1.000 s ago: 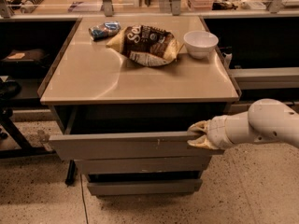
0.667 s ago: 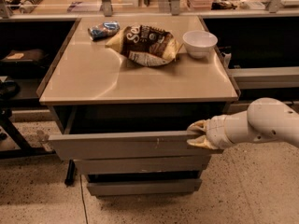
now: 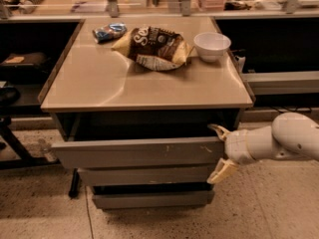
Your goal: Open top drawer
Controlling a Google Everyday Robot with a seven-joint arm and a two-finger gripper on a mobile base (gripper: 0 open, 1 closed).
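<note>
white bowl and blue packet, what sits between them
The chip bag lies between the blue packet and white bowl, camera view. The gripper is at the right end of the top drawer, fingers spread.

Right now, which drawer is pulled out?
The top drawer, the widest; the two lower drawers sit further back. The pincer is at the top one's right end.

gripper (image 3: 210, 154) now wider-spread at top drawer (image 3: 134, 153)

You've got the grey top drawer (image 3: 134, 153) with pale scuffs right of centre, and the white gripper (image 3: 219, 151) with cream fingers (image 3: 222, 171) at its right end. Up on the beige tabletop (image 3: 99, 83): a white bowl (image 3: 212, 45), a brown-and-yellow chip bag (image 3: 154, 48), a blue wrapper (image 3: 108, 31).
</note>
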